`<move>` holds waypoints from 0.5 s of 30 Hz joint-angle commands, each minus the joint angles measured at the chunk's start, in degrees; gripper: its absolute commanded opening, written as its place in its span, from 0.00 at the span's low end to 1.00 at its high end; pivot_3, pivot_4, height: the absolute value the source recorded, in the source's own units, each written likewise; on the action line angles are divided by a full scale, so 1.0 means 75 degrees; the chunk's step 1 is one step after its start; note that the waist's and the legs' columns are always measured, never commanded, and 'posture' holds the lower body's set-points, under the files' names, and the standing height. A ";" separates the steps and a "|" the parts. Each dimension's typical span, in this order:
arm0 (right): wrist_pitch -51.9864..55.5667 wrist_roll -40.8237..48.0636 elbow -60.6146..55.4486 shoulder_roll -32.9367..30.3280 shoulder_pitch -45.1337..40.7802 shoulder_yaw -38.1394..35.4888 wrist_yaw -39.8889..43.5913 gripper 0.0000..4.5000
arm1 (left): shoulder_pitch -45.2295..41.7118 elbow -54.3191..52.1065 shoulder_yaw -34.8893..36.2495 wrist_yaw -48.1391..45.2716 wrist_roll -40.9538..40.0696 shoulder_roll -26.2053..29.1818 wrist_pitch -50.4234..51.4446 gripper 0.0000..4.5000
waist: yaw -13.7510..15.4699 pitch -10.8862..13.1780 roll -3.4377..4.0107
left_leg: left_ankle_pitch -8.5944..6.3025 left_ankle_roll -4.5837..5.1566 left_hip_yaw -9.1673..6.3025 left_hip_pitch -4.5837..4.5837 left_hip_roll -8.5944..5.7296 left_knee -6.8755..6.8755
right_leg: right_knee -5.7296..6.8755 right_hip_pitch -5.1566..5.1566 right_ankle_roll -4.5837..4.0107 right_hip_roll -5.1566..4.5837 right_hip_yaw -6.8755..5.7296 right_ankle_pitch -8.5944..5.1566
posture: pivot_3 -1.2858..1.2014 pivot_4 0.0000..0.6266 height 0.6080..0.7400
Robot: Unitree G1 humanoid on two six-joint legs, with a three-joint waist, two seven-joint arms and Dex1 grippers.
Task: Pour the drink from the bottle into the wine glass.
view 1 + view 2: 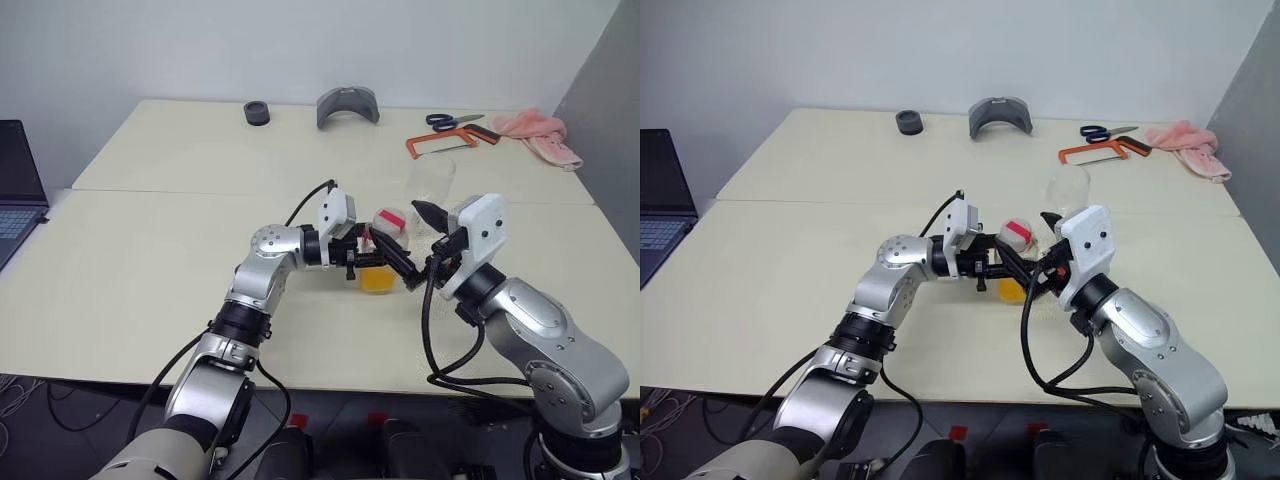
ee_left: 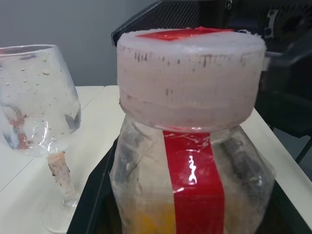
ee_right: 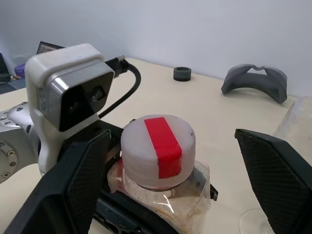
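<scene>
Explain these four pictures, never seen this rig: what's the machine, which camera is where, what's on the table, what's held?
It is a humanoid robot with two arms, each ending in two black fingers. Two pictures come from its head, looking down over a cream table; two come from its wrists. The left gripper is shut on a small clear plastic bottle of orange drink, white cap with a red stripe still on. The right gripper stands open around that cap. A clear stemmed wine glass stands empty beside. Further back: scissors, a small saw, pink cloth.

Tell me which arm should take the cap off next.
Right, probably. The right tool is open, its fingers either side of the cap, while the left tool is shut on the bottle, holding it upright near the wine glass.
</scene>
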 commanded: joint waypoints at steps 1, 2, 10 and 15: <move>-0.0153 -0.0093 -0.0051 0.0103 -0.0164 0.0030 0.0026 0.88 | -0.0209 -0.0125 0.0086 -0.0035 -0.0106 -0.0034 -0.0111 0.40 | -0.0001 0.0000 0.0000 | 0.0000 0.0000 0.0000 0.0000 0.0000 0.0000 | 0.0000 0.0000 0.0000 0.0001 0.0000 0.0000 | 0.52 0.24 1.00; -0.0165 -0.0091 -0.0029 0.0133 -0.0164 0.0027 0.0044 0.84 | -0.0198 -0.0143 0.0081 -0.0030 -0.0103 -0.0034 -0.0108 0.39 | -0.0001 0.0000 0.0000 | 0.0000 0.0000 -0.0001 0.0000 0.0000 0.0000 | 0.0000 0.0000 0.0000 0.0001 0.0000 0.0000 | 0.52 0.24 1.00; -0.0529 -0.0007 0.0140 0.0024 -0.0227 0.0068 0.0760 0.42 | -0.0097 -0.0268 0.0040 -0.0110 -0.0122 0.0044 -0.0016 0.39 | 0.0000 0.0000 0.0000 | 0.0000 0.0001 0.0000 0.0000 0.0000 0.0000 | 0.0000 0.0000 0.0000 0.0001 0.0000 0.0000 | 0.52 0.24 1.00; -0.1599 0.0256 0.1071 -0.1483 -0.0740 0.0039 0.3609 0.42 | -0.0125 -0.0266 -0.0068 -0.0534 -0.0180 0.0186 0.0139 0.39 | 0.0000 0.0001 0.0001 | -0.0001 0.0002 0.0018 0.0000 -0.0006 0.0001 | -0.0001 0.0001 0.0000 0.0001 -0.0001 0.0000 | 0.52 0.24 1.00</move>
